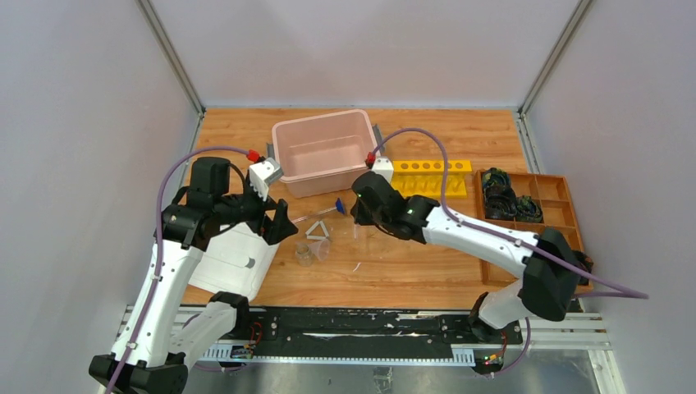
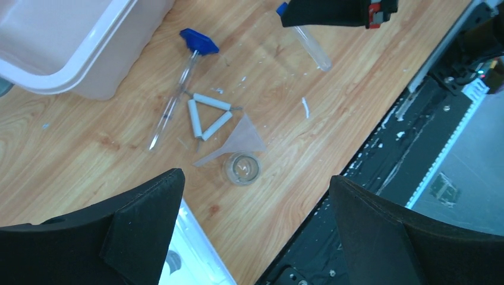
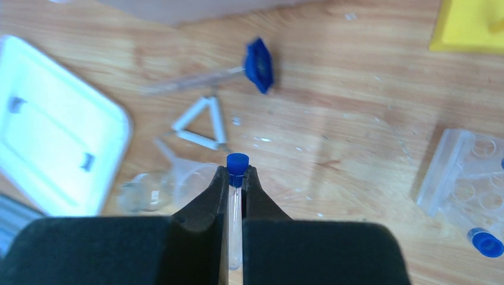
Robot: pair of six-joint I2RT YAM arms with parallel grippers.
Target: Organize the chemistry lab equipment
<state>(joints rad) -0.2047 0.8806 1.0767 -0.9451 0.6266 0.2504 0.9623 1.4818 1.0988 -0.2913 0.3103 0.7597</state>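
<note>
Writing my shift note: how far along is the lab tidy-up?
Done: one blue-capped tube sits in the clear rack. In hand: the right gripper is shut on a second tube. Remaining: white triangle, blue-tipped rod, funnel and cup lie loose on the table near the open left gripper.

Two robot arms, the left arm [image 1: 168, 275] and the right arm [image 1: 484, 238], wear white shells between black joint housings, mounted along a black rail [image 1: 353, 322] at the near edge of the table [image 1: 410, 271]. A lilac cable [image 1: 176, 168] runs along each, ending at a red connector [image 1: 254, 155] beside a white wrist block [image 1: 264, 175]. A green light [image 1: 409, 211] glows on the right arm. The left gripper [image 2: 254, 180] has broad matte-black wedge fingers [image 2: 142, 219]; the right gripper [image 3: 236, 177] narrows to slim tips.
</note>
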